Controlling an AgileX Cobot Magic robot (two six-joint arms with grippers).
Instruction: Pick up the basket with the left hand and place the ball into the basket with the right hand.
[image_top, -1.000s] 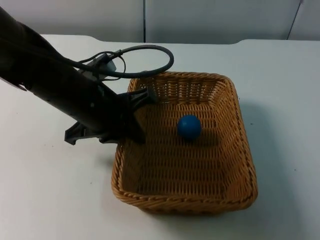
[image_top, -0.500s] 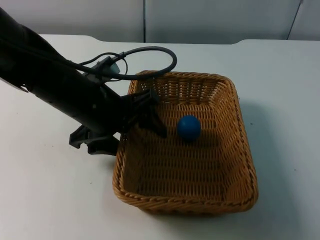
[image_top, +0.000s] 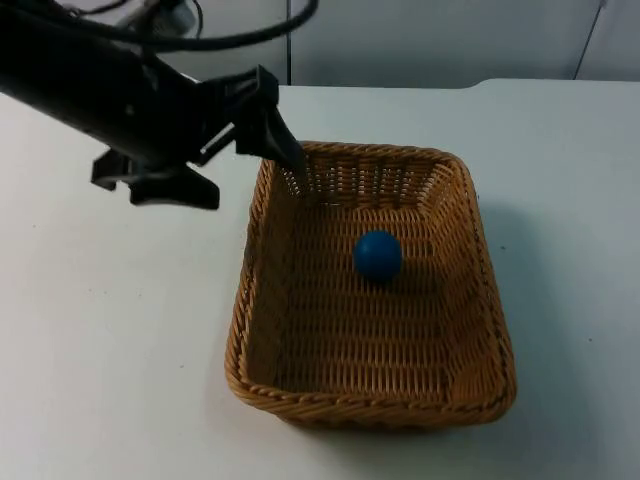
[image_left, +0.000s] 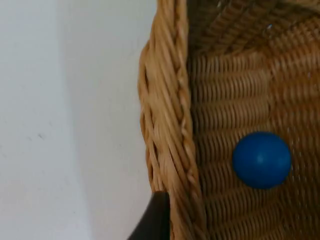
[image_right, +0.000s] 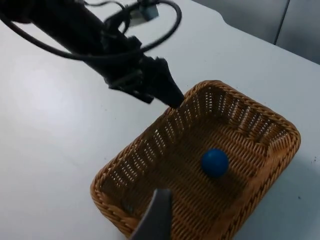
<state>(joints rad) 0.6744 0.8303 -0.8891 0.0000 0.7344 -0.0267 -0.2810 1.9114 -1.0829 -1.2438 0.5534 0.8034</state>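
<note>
**Q:** Wicker first: where does the basket sit, seen from the top camera?

**A:** The woven wicker basket (image_top: 370, 290) rests flat on the white table (image_top: 110, 350), and the blue ball (image_top: 378, 254) lies on its floor, toward the far side. The left gripper (image_top: 255, 160) hangs over the basket's far left corner, its fingers spread, one black fingertip (image_top: 290, 155) just above the rim and the other out over the table. It holds nothing.

**Q:** And the left wrist camera?

**A:** It looks down the basket's braided rim, with the ball inside on the weave and bare table outside. One black fingertip (image_left: 155, 220) stands just outside the wall. I can't tell if it touches the wicker.

**Q:** The right wrist camera?

**A:** It looks from well above at the whole basket, the ball in it and the left arm's gripper at the corner. A fingertip of the right gripper (image_right: 155, 217) shows at the edge, high and away from the work; whether its fingers are apart or together I cannot tell. That arm appears to wait.

**Q:** So which step is this?

**A:** I judge the ball is placed and the basket is set down and let go. Any next move calls only for lifting the left arm clear without snagging the rim.
</note>
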